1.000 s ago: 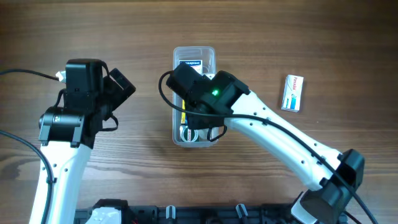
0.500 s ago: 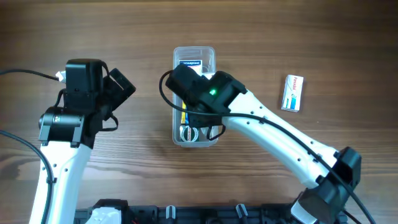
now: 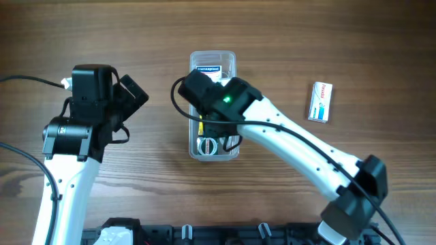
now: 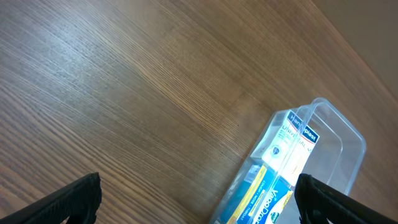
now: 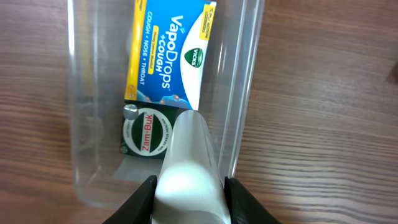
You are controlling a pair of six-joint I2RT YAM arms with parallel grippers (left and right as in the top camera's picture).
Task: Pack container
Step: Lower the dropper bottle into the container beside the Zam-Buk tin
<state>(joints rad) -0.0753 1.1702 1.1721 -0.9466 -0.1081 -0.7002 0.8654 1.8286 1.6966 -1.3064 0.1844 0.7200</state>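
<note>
Right end effector point(image 5: 189, 185) pinches a pale bottle point(image 5: 186, 155) between its two black fingers point(image 5: 147, 198), holding it above the near end of the container point(image 3: 230, 64). The bottle's tip hangs over a green Zam-Buk tin point(image 5: 144, 134). Whether the bottle touches the tin cannot be told.

The clear container sits at the middle of the wooden surface point(image 3: 136, 34), between the two arms. Its long sides run away from the robot, and the right arm's wrist covers much of it from overhead. Inside, a blue-and-yellow VapoDrops box point(image 5: 168, 53) lies flat along the floor, with the tin just beside its near end. A plaster box point(image 4: 298, 134) stands at the far end.

Left end effector point(image 3: 133, 95) hovers over bare wood to the left of the container, apart from it. Its fingers point(image 4: 68, 202) are spread wide with nothing between them. In the left wrist view, the container's far corner point(image 4: 339, 140) shows between those fingers.

A small white box point(image 3: 321, 102) with blue and red print lies on the surface to the right, well apart from the container.
</note>
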